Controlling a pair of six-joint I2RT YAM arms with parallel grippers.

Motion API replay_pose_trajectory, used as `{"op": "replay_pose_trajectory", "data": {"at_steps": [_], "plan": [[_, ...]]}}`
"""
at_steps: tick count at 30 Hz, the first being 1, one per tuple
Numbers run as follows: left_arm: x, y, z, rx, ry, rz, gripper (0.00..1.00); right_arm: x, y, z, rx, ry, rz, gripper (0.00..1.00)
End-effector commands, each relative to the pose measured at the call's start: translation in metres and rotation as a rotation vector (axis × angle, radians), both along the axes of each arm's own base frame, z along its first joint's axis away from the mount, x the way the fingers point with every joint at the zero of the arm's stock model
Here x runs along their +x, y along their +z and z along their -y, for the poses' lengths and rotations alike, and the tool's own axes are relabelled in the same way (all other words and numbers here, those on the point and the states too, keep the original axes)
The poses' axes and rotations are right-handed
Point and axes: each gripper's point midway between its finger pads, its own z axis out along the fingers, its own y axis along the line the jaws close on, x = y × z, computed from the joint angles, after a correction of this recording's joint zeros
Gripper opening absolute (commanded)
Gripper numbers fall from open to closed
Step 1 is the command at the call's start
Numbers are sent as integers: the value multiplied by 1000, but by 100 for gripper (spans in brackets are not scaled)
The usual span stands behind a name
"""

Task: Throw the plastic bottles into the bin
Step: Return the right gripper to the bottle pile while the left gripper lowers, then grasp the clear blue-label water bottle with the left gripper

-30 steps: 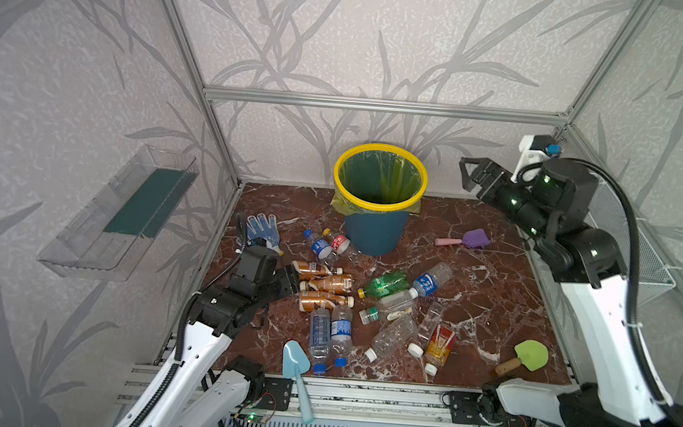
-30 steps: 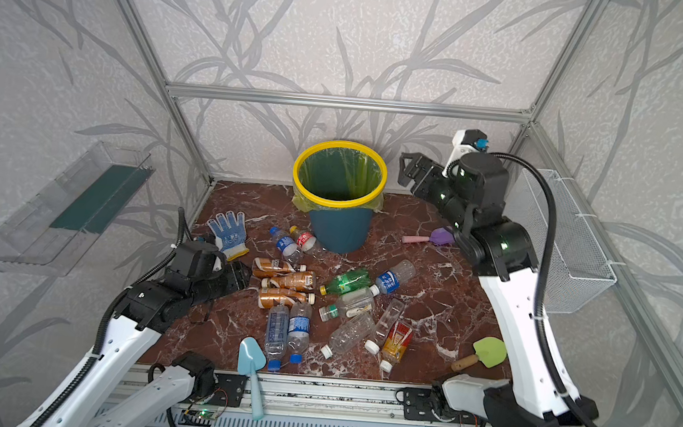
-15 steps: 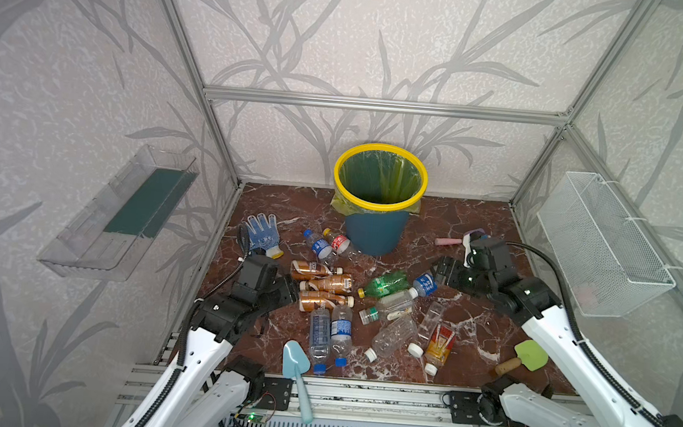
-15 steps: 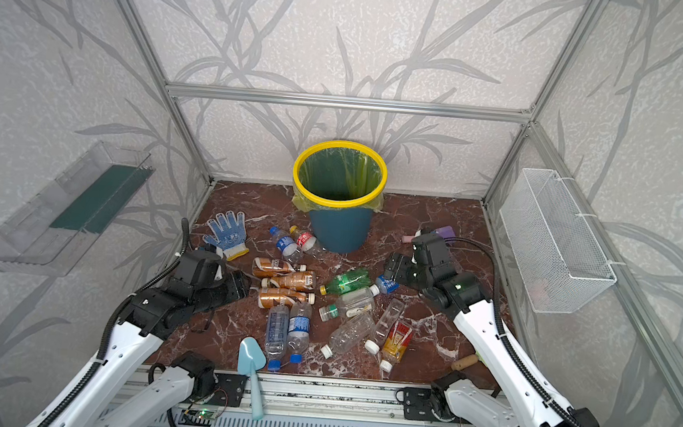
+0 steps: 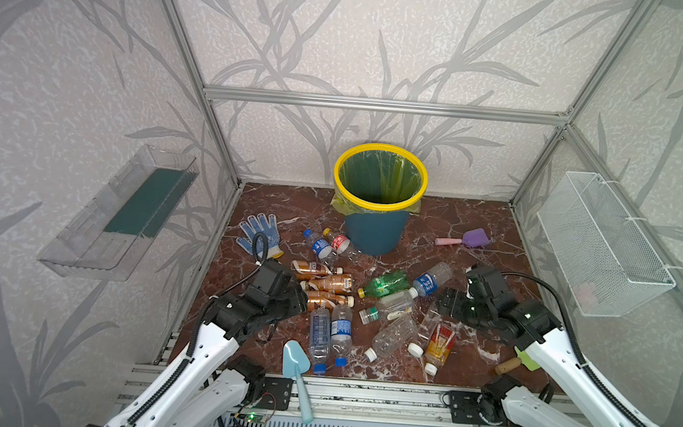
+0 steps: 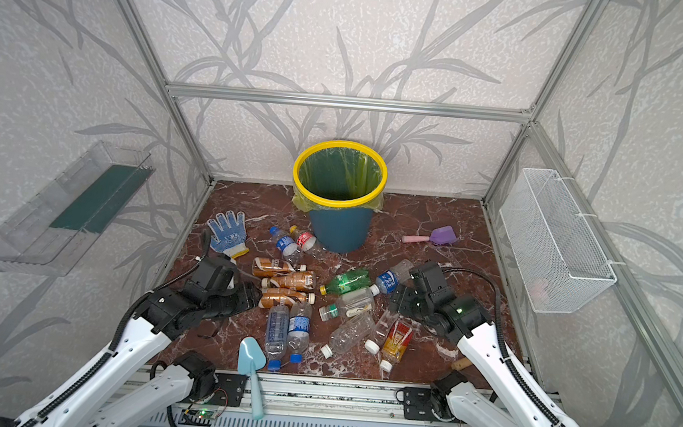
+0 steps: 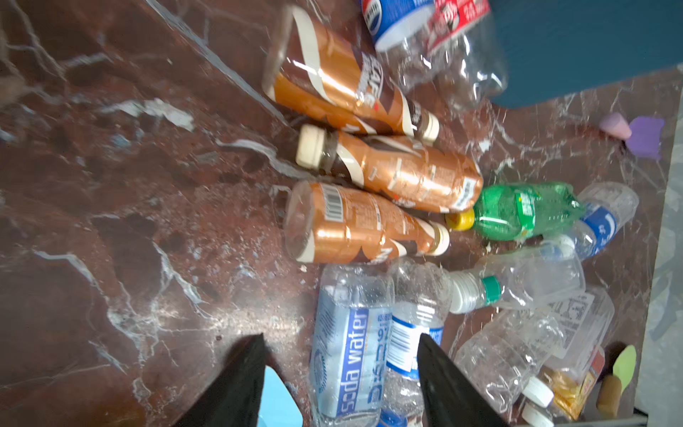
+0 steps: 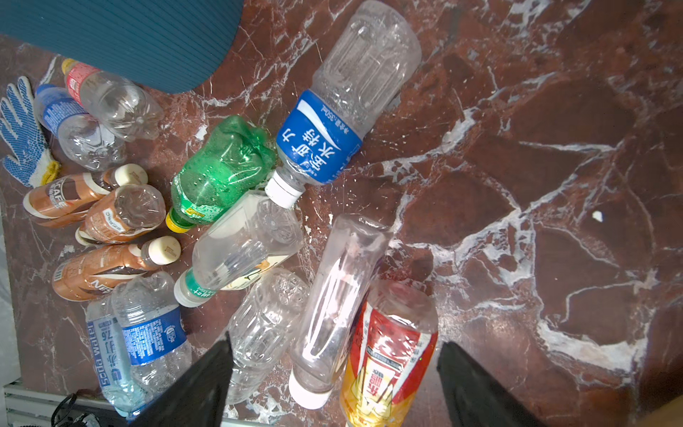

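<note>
Plastic bottles (image 5: 384, 284) strewn before bin (image 5: 375, 234); right fingers (image 8: 196, 392) apart above them.

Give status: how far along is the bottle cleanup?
Done: nothing confirmed; no bottle shows inside the bin from above. In hand: nothing; the left gripper and right gripper are open above the pile. Left: about a dozen plastic bottles lie scattered outside it.

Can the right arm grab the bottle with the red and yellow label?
Probably yes. The right gripper hovers open close above the red-and-yellow bottle, and nothing covers it. A clear bottle lies tight against its side, so one finger may bump that.
</note>
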Motion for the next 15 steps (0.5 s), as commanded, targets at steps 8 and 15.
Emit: {"op": "replay_pose_trajectory", "data": {"at_steps": [8,15], "plan": [[-19,-38,21,110,8,-89,72,-5,-8,1,6,-6,-3,87],[-19,-52,39,123,-28,-121,75,-6,-8,6,11,-23,24,87]]}}
